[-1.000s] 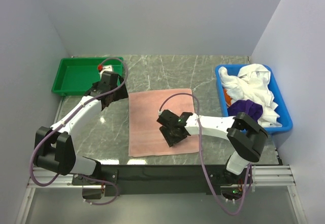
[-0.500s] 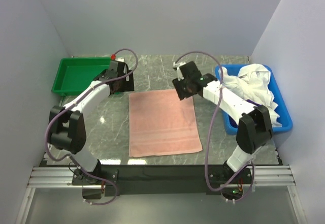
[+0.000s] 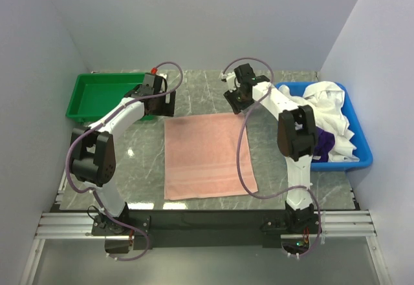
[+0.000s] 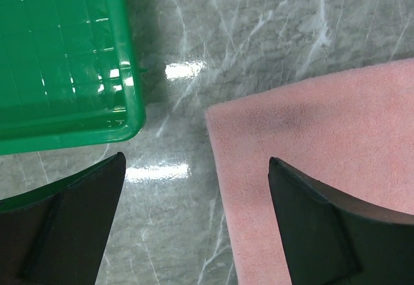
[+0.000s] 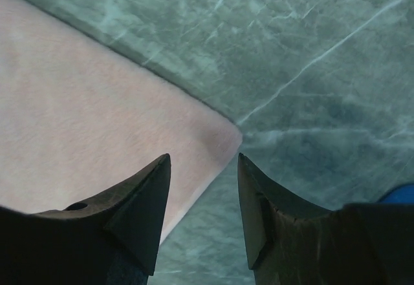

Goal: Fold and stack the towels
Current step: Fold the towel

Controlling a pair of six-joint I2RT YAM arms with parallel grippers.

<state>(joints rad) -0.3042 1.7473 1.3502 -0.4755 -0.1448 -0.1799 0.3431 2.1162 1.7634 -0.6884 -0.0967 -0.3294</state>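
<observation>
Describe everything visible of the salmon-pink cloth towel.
The salmon-pink cloth towel is a plain, soft, slightly fuzzy rectangle with a hem band near its front edge, spread flat and smooth on the grey marble-patterned table. The open left end effector hangs over its far-left corner, the half-open right end effector over its far-right corner; neither grips it.

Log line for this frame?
left gripper: open, at pink towel far-left corner | right gripper: half open, at far-right corner | held: nothing

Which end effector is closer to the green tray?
Left. The left end effector hovers beside the green tray; the right end effector is across the pink towel, near the blue bin.
</observation>
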